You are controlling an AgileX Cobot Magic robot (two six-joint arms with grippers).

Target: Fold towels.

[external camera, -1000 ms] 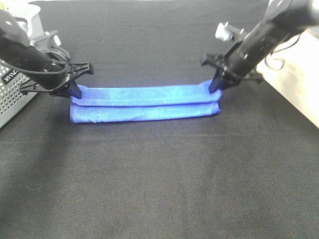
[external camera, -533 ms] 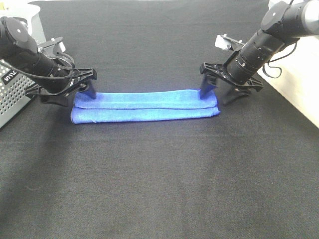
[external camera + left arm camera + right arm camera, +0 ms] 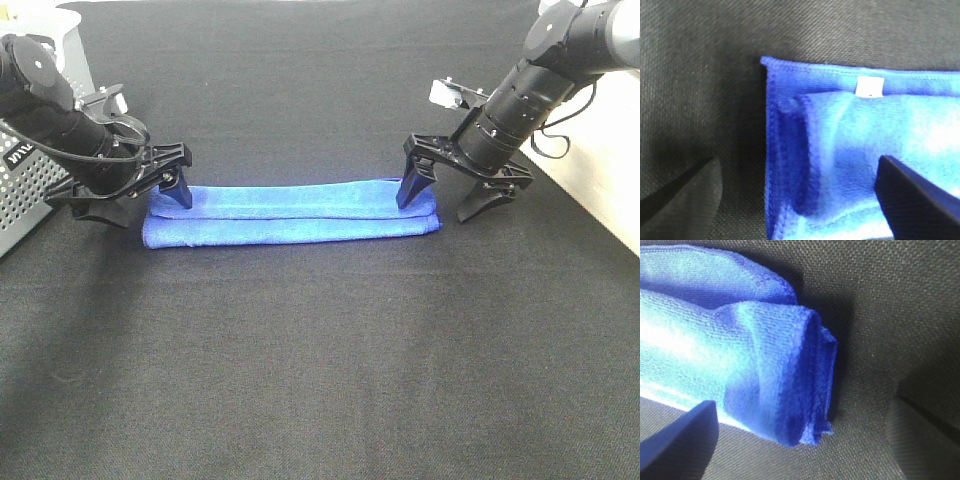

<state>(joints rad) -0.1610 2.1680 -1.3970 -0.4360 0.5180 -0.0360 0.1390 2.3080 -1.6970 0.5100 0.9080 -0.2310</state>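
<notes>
Towel (image 3: 290, 212): lies folded into a long, narrow blue strip on the far half of the table (image 3: 320, 380), parallel to its near edge. White tag (image 3: 869, 86) at the strip's left end, on the hem.

Left gripper (image 3: 138, 203): spread wide, straddles the left end, pinches nothing. Right gripper (image 3: 437, 207): likewise spread wide, straddles the right end, inner finger over the cloth, outer finger past it. Contact with cloth: cannot tell.

Perforated grey basket (image 3: 25, 195) at the table's left edge, just beside the left arm.
</notes>
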